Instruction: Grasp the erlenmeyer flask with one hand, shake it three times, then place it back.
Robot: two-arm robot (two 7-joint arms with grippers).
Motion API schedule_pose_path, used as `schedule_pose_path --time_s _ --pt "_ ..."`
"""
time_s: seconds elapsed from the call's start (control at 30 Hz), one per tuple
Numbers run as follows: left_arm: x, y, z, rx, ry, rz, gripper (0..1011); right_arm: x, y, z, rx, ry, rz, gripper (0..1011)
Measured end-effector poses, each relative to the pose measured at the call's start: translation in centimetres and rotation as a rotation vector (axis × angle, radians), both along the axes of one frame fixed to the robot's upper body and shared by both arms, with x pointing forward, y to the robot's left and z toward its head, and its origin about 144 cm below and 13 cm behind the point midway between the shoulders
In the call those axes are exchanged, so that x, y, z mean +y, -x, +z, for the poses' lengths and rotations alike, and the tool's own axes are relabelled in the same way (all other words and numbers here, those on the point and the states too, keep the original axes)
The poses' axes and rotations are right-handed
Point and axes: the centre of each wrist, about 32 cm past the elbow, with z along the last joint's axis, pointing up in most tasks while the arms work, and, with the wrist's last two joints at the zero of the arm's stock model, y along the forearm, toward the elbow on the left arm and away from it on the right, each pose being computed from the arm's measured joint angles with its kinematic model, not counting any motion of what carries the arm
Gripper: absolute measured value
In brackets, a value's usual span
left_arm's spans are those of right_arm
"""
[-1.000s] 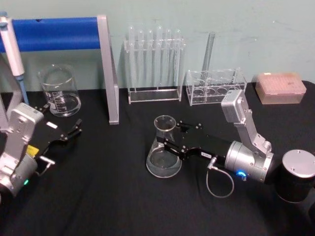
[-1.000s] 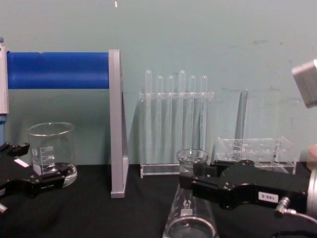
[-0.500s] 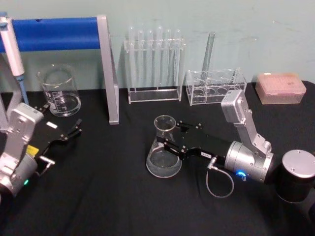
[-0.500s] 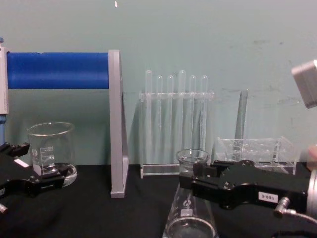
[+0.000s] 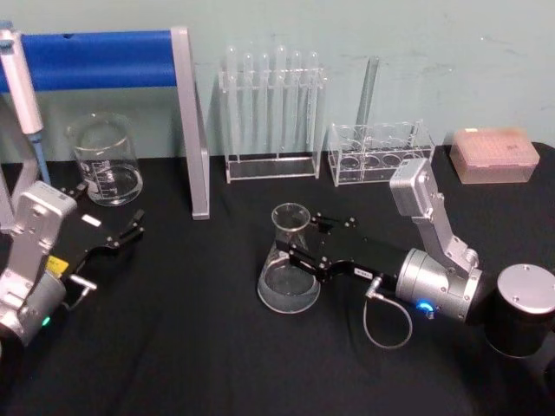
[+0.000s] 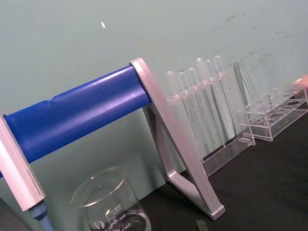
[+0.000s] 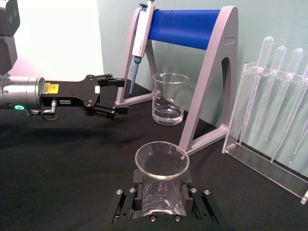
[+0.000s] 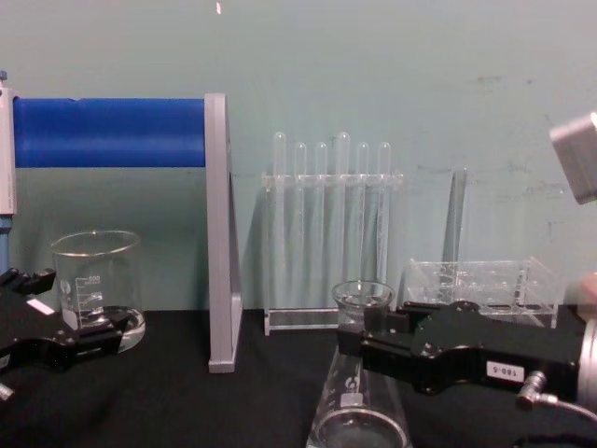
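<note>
From my head camera, my right gripper (image 5: pixel 297 249) is clamped on the neck of the erlenmeyer flask (image 5: pixel 287 270), whose base sits on the black table (image 5: pixel 191 329) just ahead of my fingertips. I judge the grasp made and the flask set back down; next comes opening my right gripper to let it go. My left gripper (image 5: pixel 130 230) idles well off to the far side, jaws parted and empty, with the glass beaker (image 5: pixel 106 160) just beyond it.

My left wrist camera looks at that beaker (image 6: pixel 109 202), its printed scale facing me, and the blue-barred stand (image 6: pixel 77 113) behind; whether it holds liquid I cannot tell here.

My right wrist camera looks down the flask's mouth (image 7: pixel 161 160), seated between my fingers (image 7: pixel 129 199); the flask holds some clear liquid. Past it the beaker (image 7: pixel 169 98) shows a shallow clear layer at the bottom.

From the chest, the flask (image 8: pixel 359 397) stands upright, its neck in my right gripper (image 8: pixel 359 343). Beyond my gripper, the tubes in the test tube rack (image 8: pixel 334 238) appear empty.
</note>
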Motion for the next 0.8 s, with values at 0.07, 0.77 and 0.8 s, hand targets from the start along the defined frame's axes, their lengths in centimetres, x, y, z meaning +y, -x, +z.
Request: schedule_pose_path --time_s 0.07,0.77,0.8 --pt "0.0 0.0 0.0 0.0 0.0 0.0 1001 0.0 0.0 0.0 0.0 0.0 0.0 452" --pt "0.0 0.0 0.0 0.0 0.0 0.0 1001 0.0 0.0 -0.01 0.001 0.002 0.0 944" --pt "0.0 0.0 0.0 0.0 0.0 0.0 1001 0.0 0.0 -0.01 0.001 0.002 0.0 981"
